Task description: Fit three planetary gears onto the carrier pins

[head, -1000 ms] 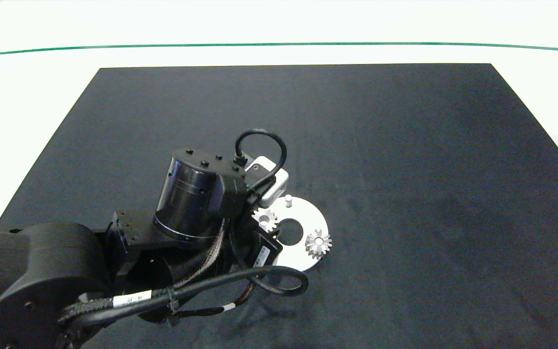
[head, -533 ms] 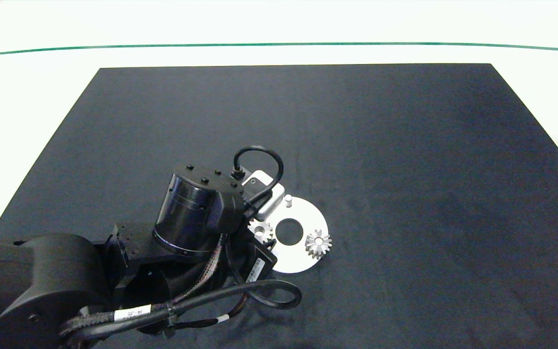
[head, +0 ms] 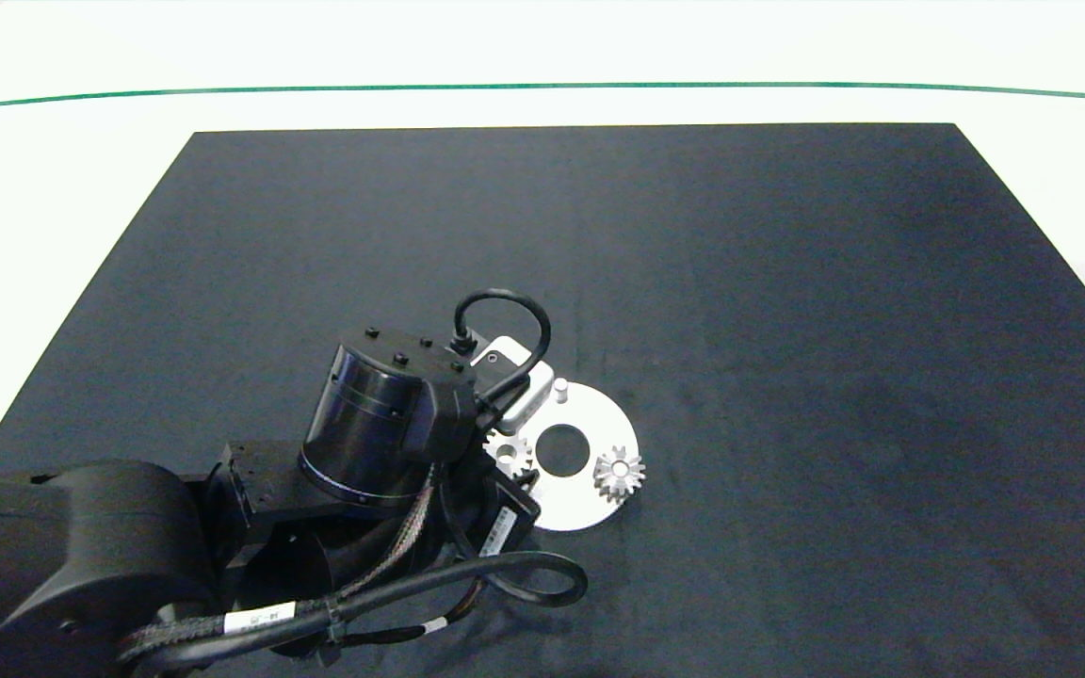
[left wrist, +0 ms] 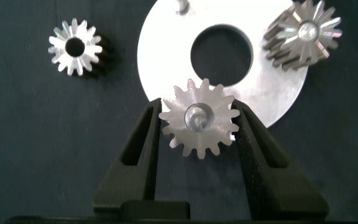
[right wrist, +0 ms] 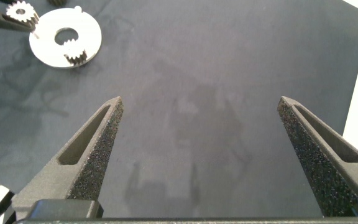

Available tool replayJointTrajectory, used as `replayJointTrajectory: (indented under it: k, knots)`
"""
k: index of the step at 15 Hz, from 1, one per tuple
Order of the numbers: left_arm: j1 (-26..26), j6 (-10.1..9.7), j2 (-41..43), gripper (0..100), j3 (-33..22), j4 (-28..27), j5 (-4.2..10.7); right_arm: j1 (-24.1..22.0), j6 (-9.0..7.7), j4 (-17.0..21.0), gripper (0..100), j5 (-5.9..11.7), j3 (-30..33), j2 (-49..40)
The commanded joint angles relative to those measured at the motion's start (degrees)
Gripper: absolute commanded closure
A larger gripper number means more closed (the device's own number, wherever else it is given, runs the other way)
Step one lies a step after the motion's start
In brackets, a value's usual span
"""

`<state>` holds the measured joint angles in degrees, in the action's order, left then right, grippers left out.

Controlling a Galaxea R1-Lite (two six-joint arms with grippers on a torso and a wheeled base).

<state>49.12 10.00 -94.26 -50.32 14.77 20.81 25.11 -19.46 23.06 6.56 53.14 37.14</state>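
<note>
**Second gear above its pin, left gripper holding it**

On the left of the table (head: 62, 169), the left arm reaches in across the dark mat (head: 787, 282), its wrist hanging over the near-left edge of the white disc (head: 590, 424). Down at the left gripper (left wrist: 196, 124), the fingers (left wrist: 143, 134) sit on either side of a gear (left wrist: 199, 118), right up against its teeth, and the pin tip shows through the gear's centre hole. They're holding it above the pin.

A loose third gear (left wrist: 75, 47) lies on the mat just beside the disc, its dark centre hole empty.

Moving right across the disc: the bare pin (head: 559, 386) stands at the far edge, no gear on it. On the disc's right rim sits another gear (head: 619, 472), already on its pin.

Furthest right, the right gripper (right wrist: 204, 134) hovers above bare mat, well apart from the disc, fingers spread wide with nothing between them.
</note>
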Motion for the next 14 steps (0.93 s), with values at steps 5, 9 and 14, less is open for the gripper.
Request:
replayJointTrajectory:
  k: [5,9,14]
  knots:
    - [-0.1,0.02,-1.5,81,0.5,1.3,-0.07,0.0,-0.14,0.1,0,0.03,-0.1,0.0]
    - [-0.1,-0.42,-1.5,81,1.0,1.4,-0.16,0.0,-0.14,0.1,0,0.03,-0.2,-0.1]
    - [0.1,-0.94,-1.5,81,1.3,1.4,-0.77,-0.1,-0.14,0.1,0,0.03,-0.2,-0.1]
